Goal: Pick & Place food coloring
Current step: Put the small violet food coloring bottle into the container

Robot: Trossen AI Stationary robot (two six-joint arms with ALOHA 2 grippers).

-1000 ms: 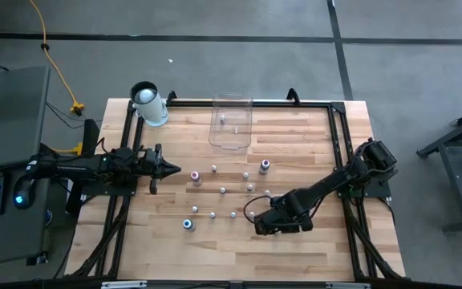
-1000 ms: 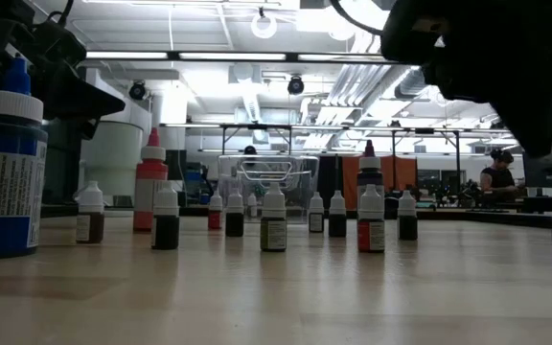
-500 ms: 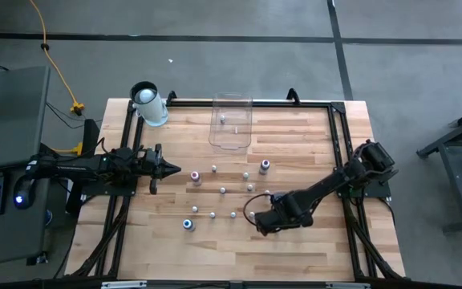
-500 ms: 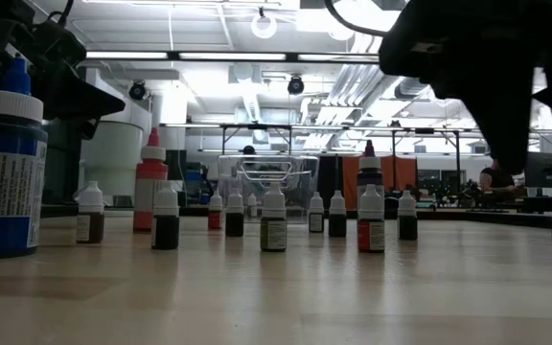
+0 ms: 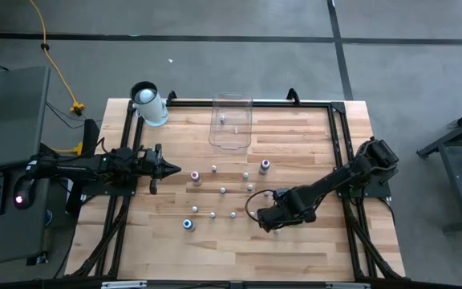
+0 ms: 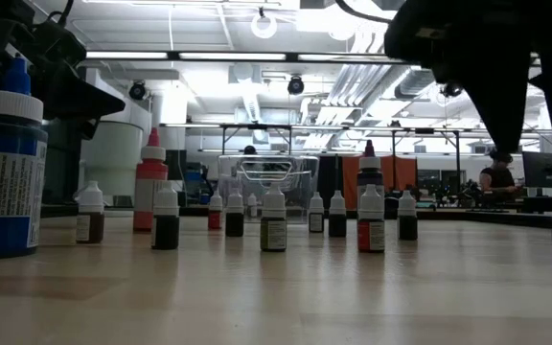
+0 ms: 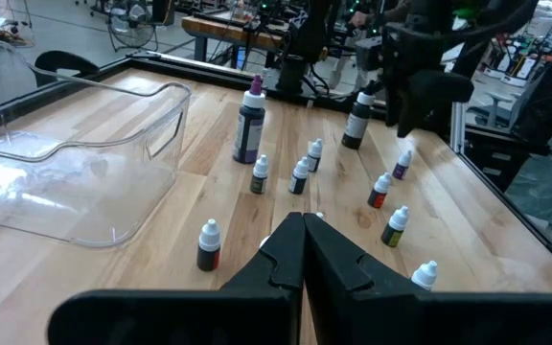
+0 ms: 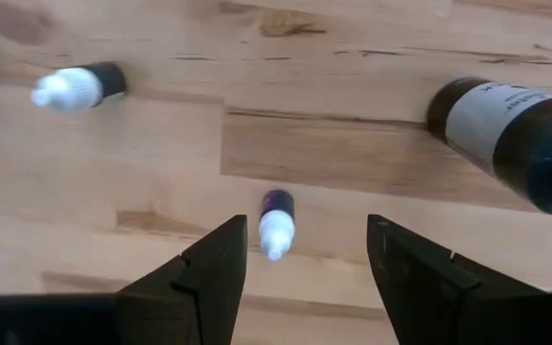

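White-capped, dark-bodied food coloring bottle (image 8: 276,222) stands upright on the table (image 5: 311,249), between the right gripper's (image 8: 305,264) spread fingers; left gripper (image 7: 302,251) closed.

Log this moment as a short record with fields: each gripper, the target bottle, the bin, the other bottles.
right gripper: jaws open, pointing down over the table, near its middle
target: small bottle with a white cap, standing between the open jaws, not yet gripped
left gripper: jaws shut, holding nothing, waiting at the table's left edge
bin: clear plastic, at the far edge; one small bottle shows inside
other bottles: standing loose across the table's middle
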